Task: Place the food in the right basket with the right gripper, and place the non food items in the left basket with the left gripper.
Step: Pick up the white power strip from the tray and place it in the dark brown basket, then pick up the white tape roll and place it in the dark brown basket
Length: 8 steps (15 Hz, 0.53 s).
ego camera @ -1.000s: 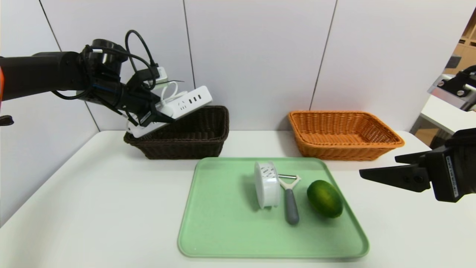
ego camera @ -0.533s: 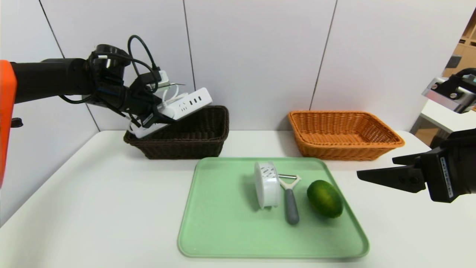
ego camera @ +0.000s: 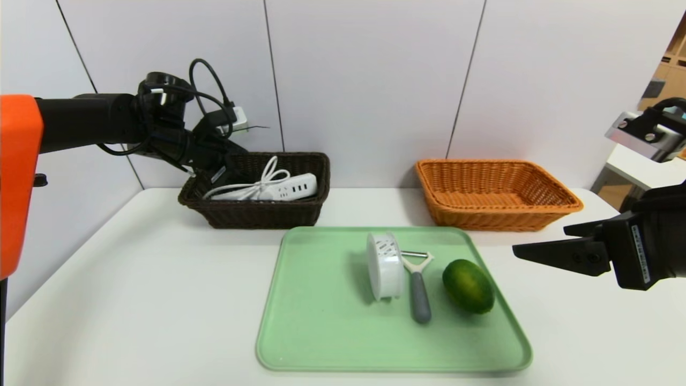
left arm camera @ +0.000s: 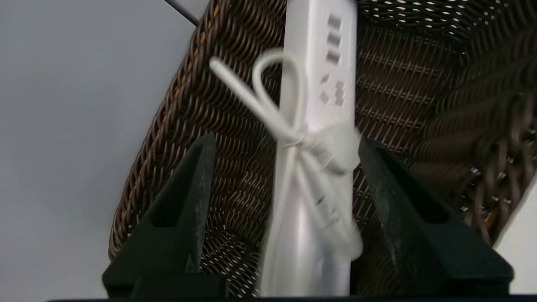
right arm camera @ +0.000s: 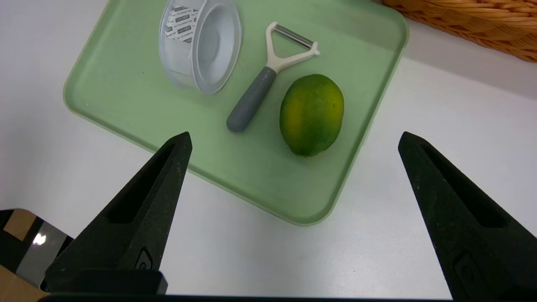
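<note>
One power strip in the dark basket, three items on the tray

The left end effector [left arm camera: 287,144] is spread over the dark basket [ego camera: 262,214] on the robot's left, with the white power strip [ego camera: 292,187] and its tied cord [ego camera: 270,174] lying inside. Between the baskets and nearer the robot, a green tray [ego camera: 332,332] on the bench [ego camera: 161,300] carries a white round container [ego camera: 385,268] standing on edge, a peeler [ego camera: 420,300] with a grey handle, and a green fruit [ego camera: 468,287]. The right end effector [right arm camera: 295,138], spread wide and holding nothing, hangs beside the tray's right side, nearer the robot than the orange basket [ego camera: 498,220].
</note>
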{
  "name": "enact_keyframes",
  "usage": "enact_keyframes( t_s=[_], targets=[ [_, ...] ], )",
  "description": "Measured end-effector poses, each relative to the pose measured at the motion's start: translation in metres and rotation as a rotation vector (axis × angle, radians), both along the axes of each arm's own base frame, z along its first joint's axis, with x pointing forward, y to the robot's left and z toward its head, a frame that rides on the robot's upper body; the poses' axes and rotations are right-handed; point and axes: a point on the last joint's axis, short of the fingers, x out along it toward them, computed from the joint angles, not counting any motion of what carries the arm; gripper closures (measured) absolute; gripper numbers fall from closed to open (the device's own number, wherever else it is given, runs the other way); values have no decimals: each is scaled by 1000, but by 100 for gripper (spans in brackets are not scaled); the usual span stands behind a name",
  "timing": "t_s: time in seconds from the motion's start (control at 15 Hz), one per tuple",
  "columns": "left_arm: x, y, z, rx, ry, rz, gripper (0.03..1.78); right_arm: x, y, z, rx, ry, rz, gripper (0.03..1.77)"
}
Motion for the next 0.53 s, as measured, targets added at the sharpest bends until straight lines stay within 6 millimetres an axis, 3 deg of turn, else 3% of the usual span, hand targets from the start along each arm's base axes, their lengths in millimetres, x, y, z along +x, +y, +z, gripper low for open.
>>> enact_keyframes(
  t_s=[0.2,0.53],
  targets=[
    [-3,-1,6,-26,-1,16,42,0,0,0,0,-1,-1,10],
    [-14,-19,36,-183,-13,72,27,-1,0,1,1,-4,-1,10]
  ],
)
